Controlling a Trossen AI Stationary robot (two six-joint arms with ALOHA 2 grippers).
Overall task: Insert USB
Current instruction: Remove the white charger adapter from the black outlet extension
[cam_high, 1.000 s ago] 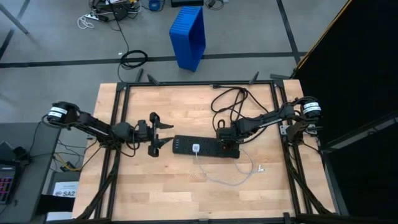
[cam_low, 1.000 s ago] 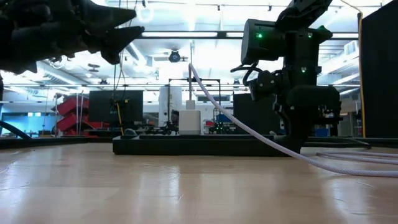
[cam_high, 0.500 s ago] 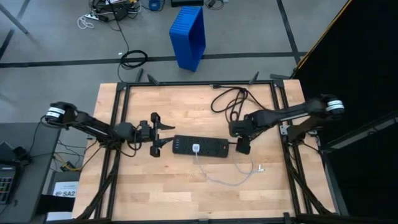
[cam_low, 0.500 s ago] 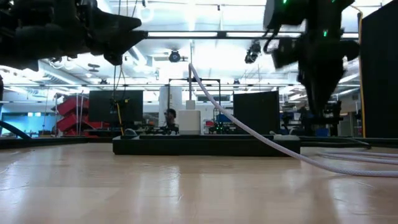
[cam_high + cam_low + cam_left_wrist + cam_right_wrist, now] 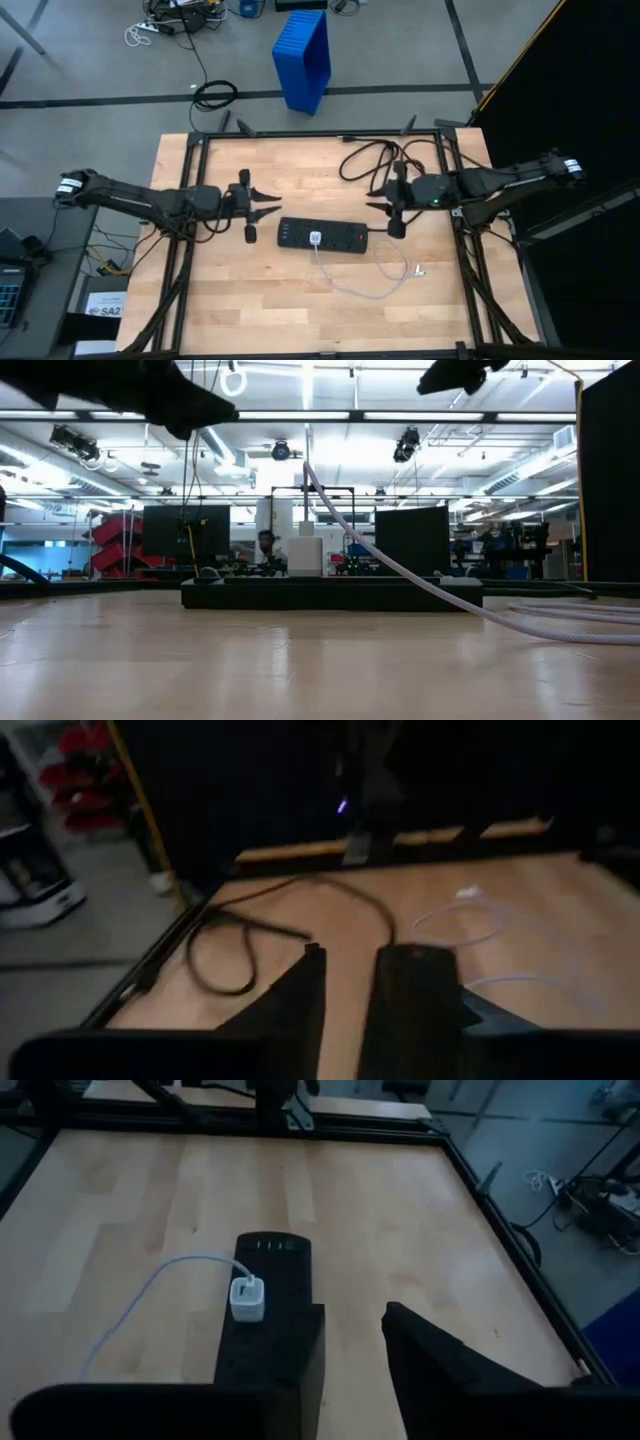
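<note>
USB (image 5: 350, 291): thin white cable lying on the counter (image 5: 250, 300), looped from its loose end near the front right up to a white plug standing upright in the black power strip (image 5: 322, 236), whose long axis runs left-right. Insertion looks done; the next move likely only calls for clearing away. Left pincer (image 5: 262, 205) and right pincer (image 5: 390, 203) hang off either strip end, each narrowly parted and empty.
</note>
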